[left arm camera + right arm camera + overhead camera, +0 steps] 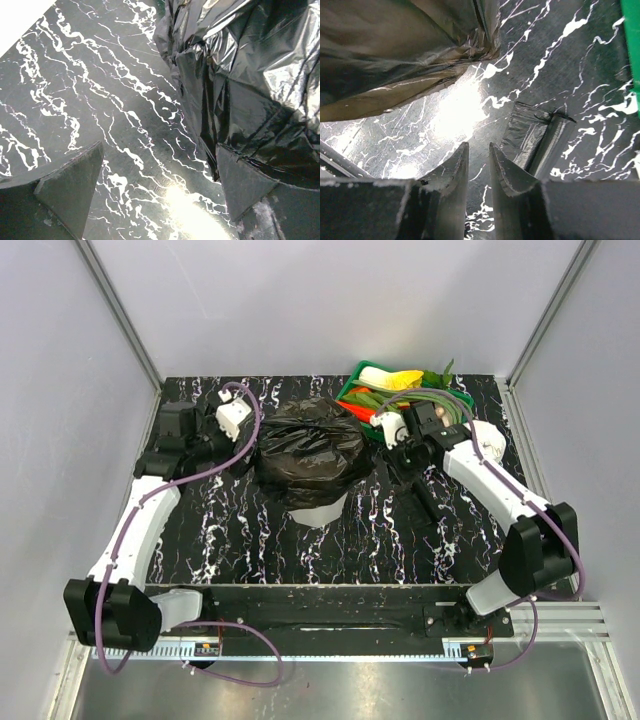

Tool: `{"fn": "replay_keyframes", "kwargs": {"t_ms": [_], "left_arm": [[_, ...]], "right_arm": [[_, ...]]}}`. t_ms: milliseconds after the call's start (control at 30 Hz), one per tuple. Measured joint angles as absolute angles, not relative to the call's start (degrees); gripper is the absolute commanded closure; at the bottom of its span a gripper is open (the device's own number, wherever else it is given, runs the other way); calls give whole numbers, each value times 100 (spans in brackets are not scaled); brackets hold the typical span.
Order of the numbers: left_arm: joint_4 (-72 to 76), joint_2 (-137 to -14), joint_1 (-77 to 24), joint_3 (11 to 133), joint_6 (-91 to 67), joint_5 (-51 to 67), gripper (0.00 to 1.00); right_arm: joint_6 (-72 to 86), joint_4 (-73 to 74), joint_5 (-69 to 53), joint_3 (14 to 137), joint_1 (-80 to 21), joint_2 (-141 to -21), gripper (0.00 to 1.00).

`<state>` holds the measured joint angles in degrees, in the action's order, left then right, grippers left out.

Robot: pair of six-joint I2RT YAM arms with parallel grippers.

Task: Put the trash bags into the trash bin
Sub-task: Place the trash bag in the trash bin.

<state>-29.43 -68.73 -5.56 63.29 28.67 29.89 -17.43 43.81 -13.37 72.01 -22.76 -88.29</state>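
Note:
A large crinkled black trash bag (310, 448) is draped over the trash bin, of which only the white base (320, 512) shows. My left gripper (240, 458) is wide open at the bag's left side. In the left wrist view (160, 155) its right finger (245, 185) touches the bag's (240, 75) lower edge. My right gripper (398, 455) is to the right of the bin. In the right wrist view (478, 145) it is open only a narrow gap and holds nothing. A small folded black bag bundle (535, 137) lies on the table just to its right (425, 495).
A shallow green tray (352, 390) of vegetables stands at the back right, close behind the right gripper, and its edge (632, 50) shows in the right wrist view. The black marbled tabletop (250, 540) is walled by grey panels on three sides.

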Motion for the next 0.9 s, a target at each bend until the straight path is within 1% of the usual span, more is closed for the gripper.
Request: {"fn": "replay_keyframes", "kwargs": {"t_ms": [233, 333, 533, 600, 700, 767, 900], "left_arm": [[-3107, -6539, -475, 6471, 2888, 2818, 1], [-3326, -6375, -414, 6744, 2893, 2860, 1], [-4283, -5957, -403, 7463, 3135, 3483, 4], [-4713, -5774, -552, 7684, 3284, 3774, 4], [-5249, -5454, -1090, 7741, 3411, 4062, 4], [-5454, -5266, -1428, 7675, 3430, 4169, 4], [-5610, -5004, -1767, 7378, 3430, 4228, 4]], "right_arm": [[-1909, 4762, -1135, 7878, -2276, -8652, 71], [-1938, 4989, -1114, 8436, -2276, -8648, 71], [-1968, 5393, -1205, 9688, -2276, -8691, 68], [-1970, 5483, -1319, 10079, -2276, -8772, 68], [-1979, 5653, -1485, 10626, -2276, -8976, 65], [-2023, 5749, -1608, 10923, -2276, -9148, 62], [-2128, 5999, -1820, 11566, -2276, -9594, 59]]}}
